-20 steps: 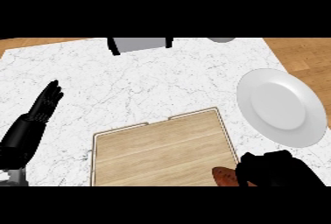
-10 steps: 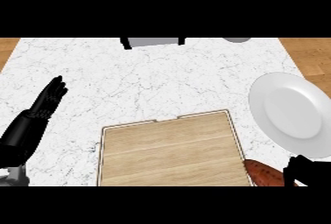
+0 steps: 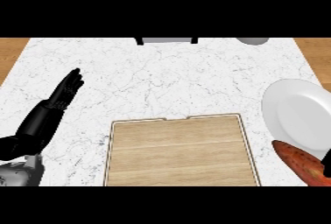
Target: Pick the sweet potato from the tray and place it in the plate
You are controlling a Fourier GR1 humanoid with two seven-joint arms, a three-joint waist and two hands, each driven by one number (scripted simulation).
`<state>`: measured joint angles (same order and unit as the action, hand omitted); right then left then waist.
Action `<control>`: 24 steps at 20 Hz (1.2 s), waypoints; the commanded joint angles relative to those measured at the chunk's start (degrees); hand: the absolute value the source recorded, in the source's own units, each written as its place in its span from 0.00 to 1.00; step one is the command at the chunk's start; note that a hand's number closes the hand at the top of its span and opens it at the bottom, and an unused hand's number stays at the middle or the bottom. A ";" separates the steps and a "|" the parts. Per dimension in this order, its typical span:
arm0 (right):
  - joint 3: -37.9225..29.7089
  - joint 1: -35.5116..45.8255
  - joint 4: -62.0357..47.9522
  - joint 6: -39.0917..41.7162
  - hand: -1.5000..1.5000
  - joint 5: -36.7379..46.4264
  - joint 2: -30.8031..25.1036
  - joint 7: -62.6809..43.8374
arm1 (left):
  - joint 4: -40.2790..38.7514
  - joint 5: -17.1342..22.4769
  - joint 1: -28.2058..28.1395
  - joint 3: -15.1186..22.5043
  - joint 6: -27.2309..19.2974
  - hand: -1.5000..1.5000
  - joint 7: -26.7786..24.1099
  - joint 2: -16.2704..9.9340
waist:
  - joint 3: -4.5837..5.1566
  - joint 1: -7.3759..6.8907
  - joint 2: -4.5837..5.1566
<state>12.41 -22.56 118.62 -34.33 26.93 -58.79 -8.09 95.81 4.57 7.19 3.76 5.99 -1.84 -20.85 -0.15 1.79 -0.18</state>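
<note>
— Where do we stand with the sweet potato [image 3: 301,162]?

— It is off the tray [image 3: 180,151] already: we see it at the lower right, beyond the tray's right edge and overlapping the near rim of the plate [image 3: 302,117]. Whether it rests on the plate or is carried above it, we cannot tell. A sliver of black at the right border is probably our right robot hand [image 3: 327,161], next to the potato, but too little shows to say whether its fingers are curled or spread.

— And the other arm?

— Our left robot hand [image 3: 66,89] rests at the left side of the table [image 3: 161,74], fingers straight and together, holding nothing.

— So what remains?

— We judge the pick done; setting the potato down well inside the plate and letting go remain.

— Shapes and surfaces?

— The potato is long, tapered, reddish-brown with a mottled skin. The plate is smooth, white and round (it looks taller than wide here). The tray is a flat board of pale wood with a thin raised rim; the table is white marble with grey veins.
</note>
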 commanded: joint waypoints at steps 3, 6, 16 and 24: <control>-7.03 3.76 -14.76 1.06 1.00 -9.15 4.27 12.81 | -0.37 -1.02 2.89 0.55 1.16 0.50 2.02 1.21 | 0.10 -1.54 0.22; -7.79 10.92 -27.84 3.69 1.00 -9.94 4.66 19.14 | -1.95 -1.15 3.60 0.22 1.03 0.50 0.62 2.05 | 0.07 -2.23 0.43; -2.73 29.58 -60.66 14.46 0.00 -6.96 13.86 21.41 | -2.25 -0.36 5.73 0.09 3.54 0.50 2.27 2.43 | -0.03 -3.81 0.78; -11.48 36.12 -71.24 17.06 0.00 -11.38 17.13 41.31 | 3.40 -1.12 2.32 -1.77 3.57 0.50 5.18 2.86 | 0.07 -2.29 0.21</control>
<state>4.60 12.03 51.69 -18.93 18.43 -42.46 25.14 95.70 2.46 9.82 3.00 9.24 -0.15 -17.85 -0.09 -0.84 0.18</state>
